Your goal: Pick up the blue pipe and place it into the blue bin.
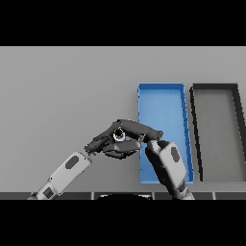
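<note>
Bench [67, 86], grey. Left hand [103, 141]: fingers curled. Blue pipe [120, 136]: pinched between both hands, just left of blue bin [166, 103]. Right hand [139, 129]: fingers curled over pipe, at bin's left wall. Black bin [216, 87]: far right, beside blue bin.

Single head view, looking down at grey table [62, 96].

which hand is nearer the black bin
Right. The right hand reaches leftward over the blue bin's left edge; the left hand sits farther left, so farther from the black rectangular bin.
</note>
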